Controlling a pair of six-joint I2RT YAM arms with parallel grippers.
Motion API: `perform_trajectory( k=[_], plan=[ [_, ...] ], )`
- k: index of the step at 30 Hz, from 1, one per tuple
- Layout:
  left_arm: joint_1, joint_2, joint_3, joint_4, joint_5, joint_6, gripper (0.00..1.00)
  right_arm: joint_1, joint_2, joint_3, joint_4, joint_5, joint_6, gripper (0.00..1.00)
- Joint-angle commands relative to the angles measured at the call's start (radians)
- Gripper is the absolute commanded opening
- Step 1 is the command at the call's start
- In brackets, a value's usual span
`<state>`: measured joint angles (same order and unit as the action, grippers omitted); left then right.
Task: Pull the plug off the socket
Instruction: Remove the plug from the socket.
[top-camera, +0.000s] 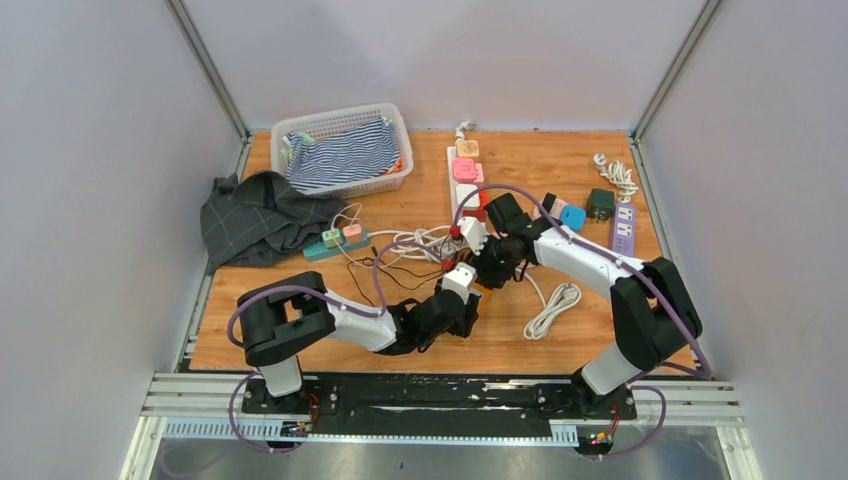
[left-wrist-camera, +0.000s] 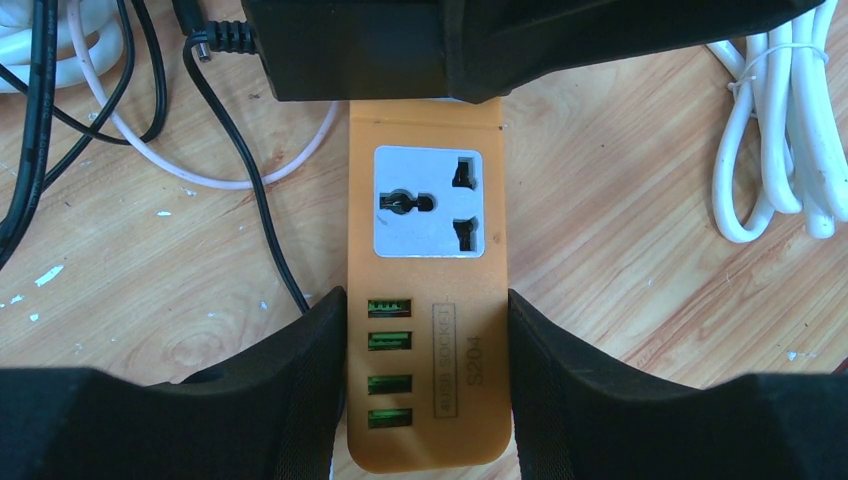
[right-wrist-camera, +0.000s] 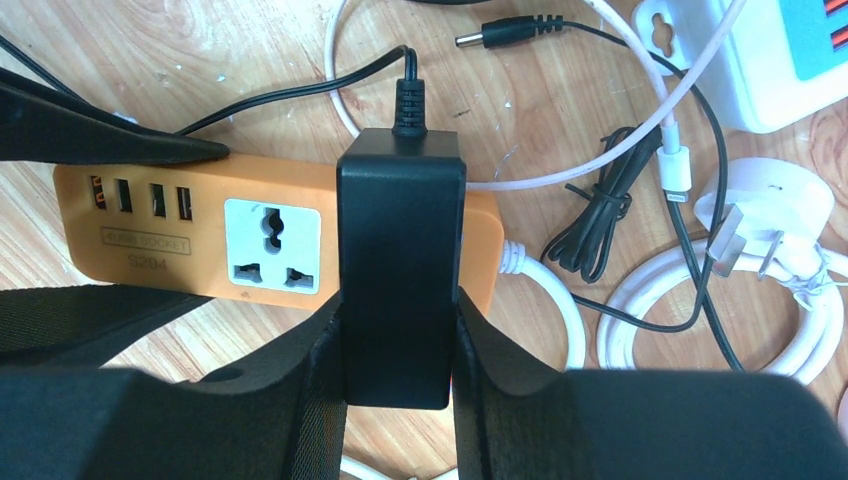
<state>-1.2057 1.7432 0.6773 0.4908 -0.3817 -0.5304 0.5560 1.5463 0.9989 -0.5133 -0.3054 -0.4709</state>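
Well, the right tool (right-wrist-camera: 400, 320) is clamped on the black plug (right-wrist-camera: 400, 250), which sits seated in the orange socket strip (right-wrist-camera: 150, 268) on the worktop (left-wrist-camera: 620, 200), while the left tool (left-wrist-camera: 425, 320) pinches the strip's USB end. If that left grip slips on the smooth plastic, or the pull goes crooked, the whole strip probably lifts along with the plug.

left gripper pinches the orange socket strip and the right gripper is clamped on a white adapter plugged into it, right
The adapter is black, not white; the right wrist view shows it. The rest holds: left gripper pinches the orange socket strip, right gripper clamps the adapter.
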Motion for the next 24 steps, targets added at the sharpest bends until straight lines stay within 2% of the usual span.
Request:
perform_trajectory(
  k=[1, 3, 5, 7, 11, 13, 19, 24],
  plan=[
    [0.013, 0.059, -0.007, -0.081, 0.051, -0.003, 0.00, 0.023, -0.024, -0.012, -0.099, -0.174, -0.003, 0.00],
    [0.014, 0.053, -0.009, -0.081, 0.052, -0.001, 0.00, 0.026, -0.044, 0.000, -0.160, -0.292, -0.075, 0.00],
    [0.014, 0.045, -0.014, -0.081, 0.052, 0.006, 0.00, 0.026, -0.075, 0.000, -0.195, -0.347, -0.124, 0.00],
    [0.013, 0.044, -0.017, -0.081, 0.048, 0.011, 0.00, 0.027, -0.095, -0.009, -0.185, -0.307, -0.130, 0.00],
    [0.011, 0.057, -0.010, -0.081, 0.045, 0.027, 0.00, 0.017, -0.083, -0.021, -0.111, -0.088, -0.058, 0.00],
    [0.012, 0.063, -0.003, -0.081, 0.044, 0.039, 0.00, 0.010, -0.077, -0.019, -0.107, -0.075, -0.054, 0.00],
    [0.012, 0.087, 0.009, -0.080, 0.028, 0.092, 0.00, 0.009, -0.103, -0.002, -0.229, -0.302, -0.194, 0.00],
    [0.012, 0.111, 0.027, -0.079, 0.050, 0.106, 0.00, 0.007, -0.111, -0.004, -0.241, -0.301, -0.223, 0.00]
  ],
)
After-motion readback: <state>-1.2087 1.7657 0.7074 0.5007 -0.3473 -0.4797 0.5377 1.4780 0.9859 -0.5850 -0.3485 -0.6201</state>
